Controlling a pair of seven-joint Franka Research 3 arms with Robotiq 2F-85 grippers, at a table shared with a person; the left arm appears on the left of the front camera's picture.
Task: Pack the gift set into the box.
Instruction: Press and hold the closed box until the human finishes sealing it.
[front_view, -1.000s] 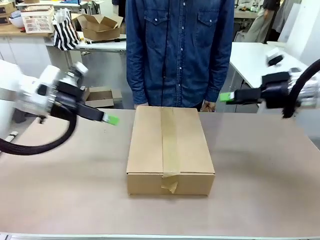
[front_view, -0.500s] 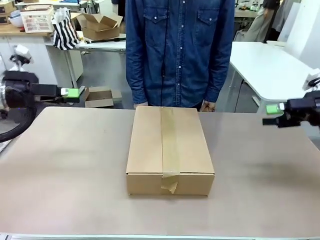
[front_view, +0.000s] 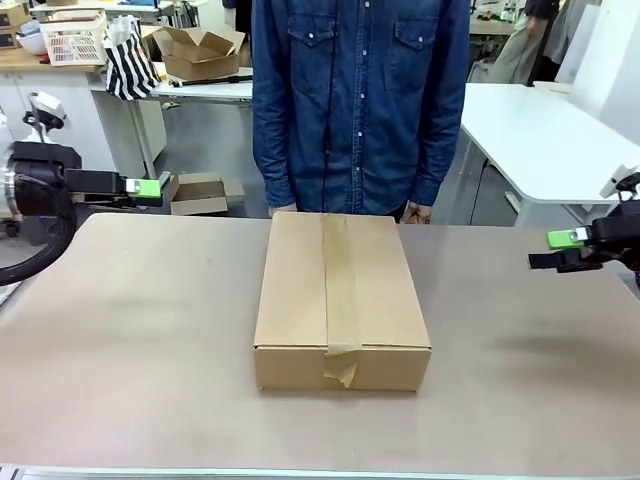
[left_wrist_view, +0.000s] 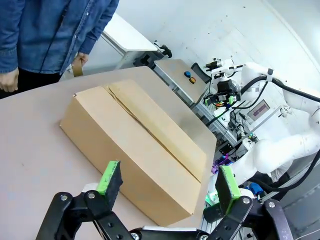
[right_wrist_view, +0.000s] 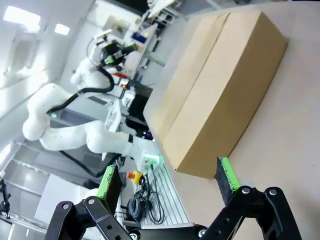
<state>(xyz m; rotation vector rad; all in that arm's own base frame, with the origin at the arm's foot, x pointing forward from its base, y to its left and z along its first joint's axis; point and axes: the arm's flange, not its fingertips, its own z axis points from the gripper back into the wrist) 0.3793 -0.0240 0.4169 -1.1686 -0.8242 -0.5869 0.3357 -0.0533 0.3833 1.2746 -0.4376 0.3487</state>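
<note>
No text, label, brand, number or sign can be read in any view. The box (front_view: 342, 300) shows plain cardboard and an unprinted strip of tape (front_view: 339, 290); nothing legible appears on the table (front_view: 130, 360), the arms or the background furniture.
</note>
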